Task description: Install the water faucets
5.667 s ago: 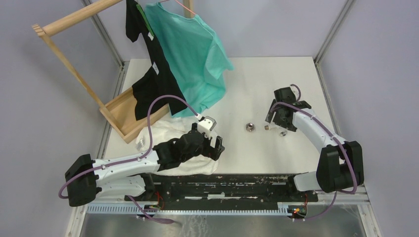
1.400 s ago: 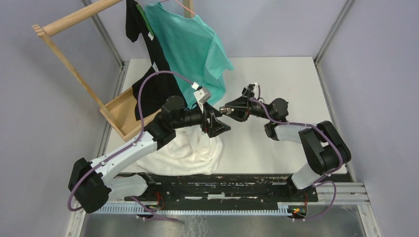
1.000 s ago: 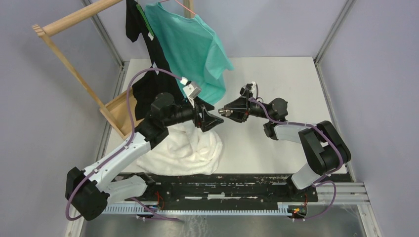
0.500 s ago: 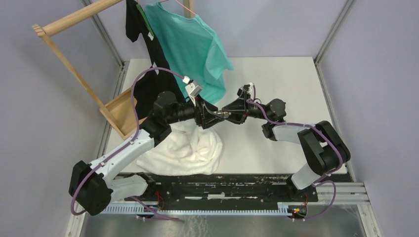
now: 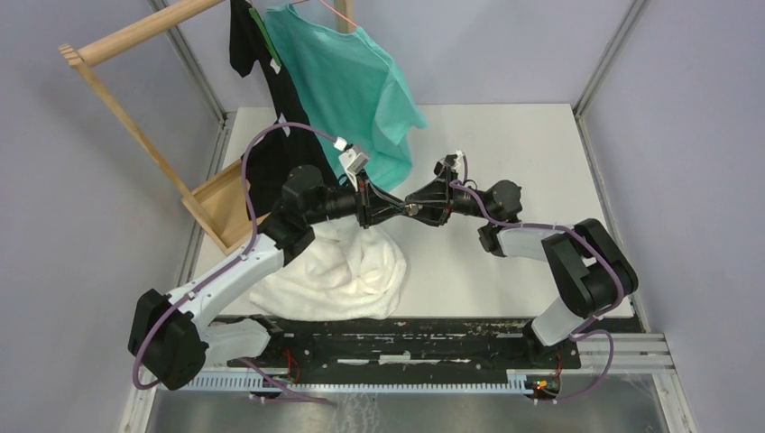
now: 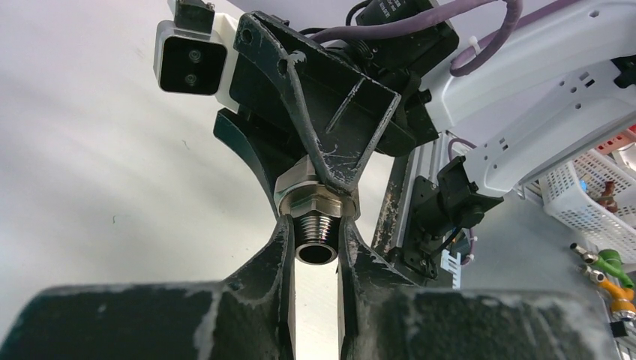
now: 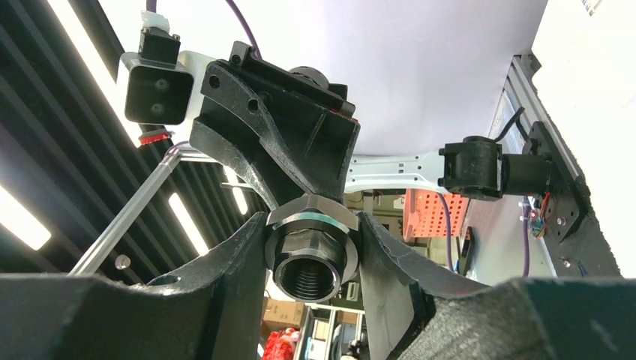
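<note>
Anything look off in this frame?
Nothing spilled or damaged. One oddity: the left gripper and right gripper both pinch the same silver threaded fitting in mid-air, nose to nose.

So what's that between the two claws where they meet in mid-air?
A small silver threaded fitting. The left gripper pinches its threaded end and the right gripper its nut end. Nothing else lies between them. Both wrist views show it.
</note>
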You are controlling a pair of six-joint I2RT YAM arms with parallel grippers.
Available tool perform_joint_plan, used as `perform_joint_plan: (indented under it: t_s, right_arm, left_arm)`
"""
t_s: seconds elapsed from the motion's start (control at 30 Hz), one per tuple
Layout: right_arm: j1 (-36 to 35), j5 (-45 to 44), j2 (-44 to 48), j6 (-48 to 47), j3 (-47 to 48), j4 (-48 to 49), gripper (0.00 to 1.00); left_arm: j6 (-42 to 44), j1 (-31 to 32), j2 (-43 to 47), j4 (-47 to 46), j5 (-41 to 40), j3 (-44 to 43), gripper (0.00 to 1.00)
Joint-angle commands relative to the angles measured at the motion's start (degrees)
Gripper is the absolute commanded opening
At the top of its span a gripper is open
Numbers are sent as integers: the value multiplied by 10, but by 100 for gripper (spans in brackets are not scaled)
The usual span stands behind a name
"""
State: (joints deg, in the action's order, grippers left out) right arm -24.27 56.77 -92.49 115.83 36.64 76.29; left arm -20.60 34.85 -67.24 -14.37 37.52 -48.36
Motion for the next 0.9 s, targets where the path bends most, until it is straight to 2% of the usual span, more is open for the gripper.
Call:
perform_joint_plan:
  t_s: [0.0, 0.03, 0.07, 0.17, 0.2, 0.23, 0.33, 0.4, 0.47, 0.53, 0.6, 0.63, 0.67, 0.77, 0.87]
  right_arm:
    - [-4, -2, 3, -7, 15, 63, 2]
    - [-4, -2, 2, -8, 14, 63, 5]
    - [-5, -2, 1, -13, 14, 64, 15]
    - [-3, -4, -2, -31, 10, 60, 64]
    - [-2, -4, -2, -40, 9, 51, 75]
    - [-1, -6, -3, -53, 8, 35, 80]
    - [9, -12, 2, -104, -5, -41, 86]
    - [19, -12, 20, -170, -16, -132, 88]
    - [34, -13, 57, -276, -18, -298, 89]
    - [54, -44, 116, -443, 4, -569, 91]
    - [67, -166, 173, -654, 73, -889, 93]
    - [67, -239, 195, -733, 118, -1005, 93]
    - [67, -309, 213, -782, 142, -1080, 94]
    - [68, -510, 248, -855, 191, -1207, 94]
    - [68, -697, 259, -861, 220, -1285, 94]
  left_arm:
    - [-24, 2, 3, -25, -7, -6, 3]
    - [-26, 3, 5, -25, -14, -3, 3]
    - [-28, 3, 7, -17, -25, -5, 3]
    - [-16, 2, -10, 41, -58, -26, 3]
    - [-13, 3, -18, 56, -66, -34, 3]
    - [-13, 2, -25, 68, -71, -39, 3]
    - [-20, 2, -35, 87, -88, -46, 3]
    - [-17, 2, -43, 119, -104, -60, 3]
    - [-11, 2, -53, 155, -120, -76, 3]
    - [-9, 2, -63, 188, -144, -91, 3]
    - [-11, 2, -74, 214, -165, -105, 3]
    - [-13, 2, -81, 225, -170, -115, 3]
    - [-17, 3, -91, 232, -173, -123, 3]
    - [-41, 5, -128, 248, -175, -150, 3]
    - [-75, 14, -188, 288, -168, -202, 3]
